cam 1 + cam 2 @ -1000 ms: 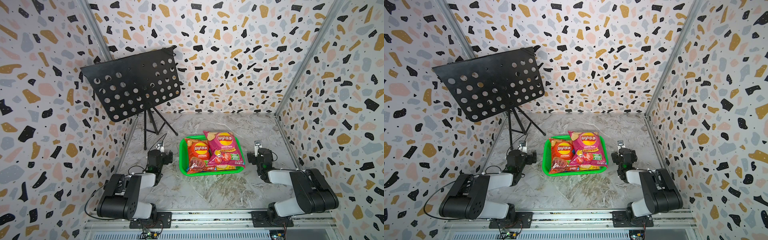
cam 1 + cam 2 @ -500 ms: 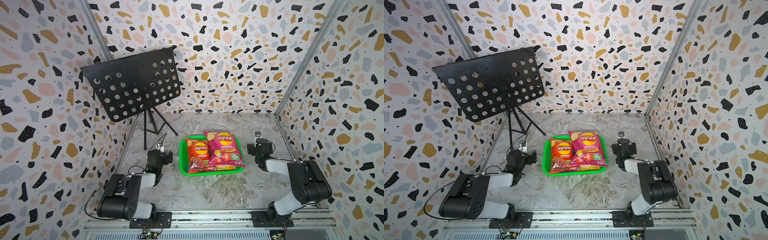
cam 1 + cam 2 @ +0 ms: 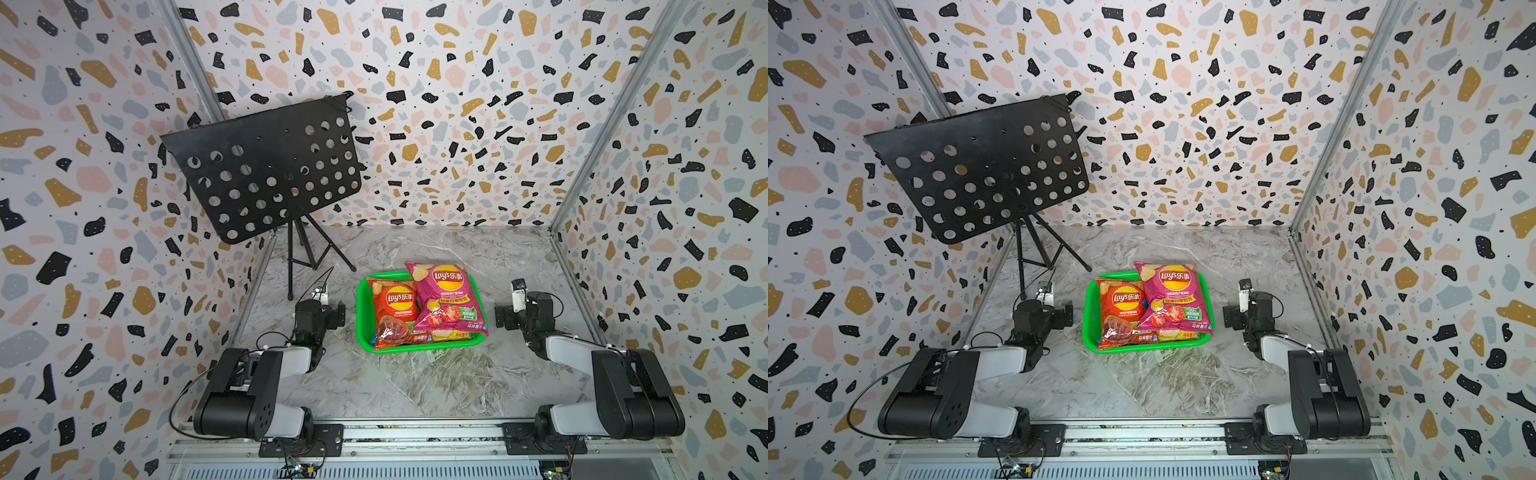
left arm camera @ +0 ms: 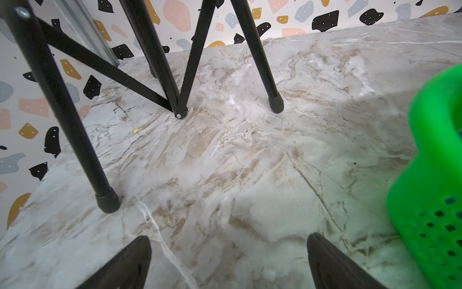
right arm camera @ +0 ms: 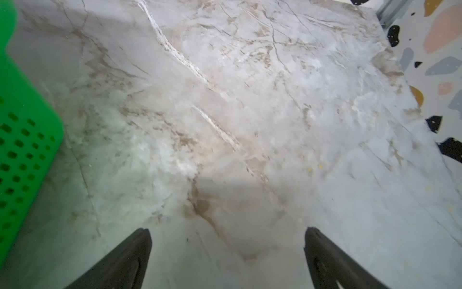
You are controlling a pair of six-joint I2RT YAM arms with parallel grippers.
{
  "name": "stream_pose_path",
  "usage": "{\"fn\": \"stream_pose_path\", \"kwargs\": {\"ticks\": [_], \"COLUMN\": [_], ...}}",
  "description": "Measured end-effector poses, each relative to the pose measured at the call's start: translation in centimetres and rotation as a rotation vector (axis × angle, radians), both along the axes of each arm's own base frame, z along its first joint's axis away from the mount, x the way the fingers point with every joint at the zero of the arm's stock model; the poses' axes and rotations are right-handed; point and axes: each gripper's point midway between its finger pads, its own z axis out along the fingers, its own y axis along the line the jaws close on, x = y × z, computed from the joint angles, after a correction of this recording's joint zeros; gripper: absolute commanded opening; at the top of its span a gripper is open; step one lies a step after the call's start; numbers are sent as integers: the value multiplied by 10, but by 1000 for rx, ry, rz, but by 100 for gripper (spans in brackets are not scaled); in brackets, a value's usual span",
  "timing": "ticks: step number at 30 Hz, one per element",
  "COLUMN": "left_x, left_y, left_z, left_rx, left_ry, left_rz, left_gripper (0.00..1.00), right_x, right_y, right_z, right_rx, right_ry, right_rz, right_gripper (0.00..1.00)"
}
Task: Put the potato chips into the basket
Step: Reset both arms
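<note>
- Green perforated basket (image 3: 360,320): sitting mid-table on the marble tabletop (image 3: 415,386), between the 2 grippers, touching neither.
- Orange-red Lay's bag (image 3: 392,307): lying flat in the left half of the basket, face up.
- Magenta-pink Lay's bag (image 3: 446,297): lying in the right half, overlapping the orange-red bag's right edge, with its far end hanging over the basket's far rim.
- Further packaging: a yellow strip (image 3: 453,335) is peeking out under the 2 top bags along the near wall; too little is showing to name it.
- Left gripper (image 4: 228,239): hovering low over bare marble just left of the basket, jaws spread wide, holding nothing.
- Right gripper (image 5: 227,232): hovering low over bare marble to the right of the basket, jaws spread wide, holding nothing.
- Black perforated music stand (image 3: 266,170): standing at the far left on tripod legs (image 4: 255,55), its desk tilting toward the left wall.
</note>
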Motion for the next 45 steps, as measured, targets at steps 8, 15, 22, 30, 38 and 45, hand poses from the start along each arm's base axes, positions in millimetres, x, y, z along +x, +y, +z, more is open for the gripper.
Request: {"fn": "stream_pose_path", "kwargs": {"ticks": [8,15,22,30,38,45], "left_x": [0,0,0,0,0,0], "left_y": [0,0,0,0,0,0], "left_z": [0,0,0,0,0,0], "left_rx": [-1,-1,-1,-1,-2,-2], "left_ry": [0,0,0,0,0,0], "left_rz": [1,1,1,1,1,1], "left_gripper": [100,100,100,100,100,100], "right_x": [14,4,12,13,14,14], "right_y": [-8,-15,-21,-23,-23,-23], "right_z": [12,-2,9,12,13,12], "right_rx": [1,19,16,14,15,16], "right_ry": [-128,-138,-200,-213,-217,-216], "right_rz": [-21,-24,-59,-73,-73,-77], "right_gripper": [100,100,100,100,100,100]}}
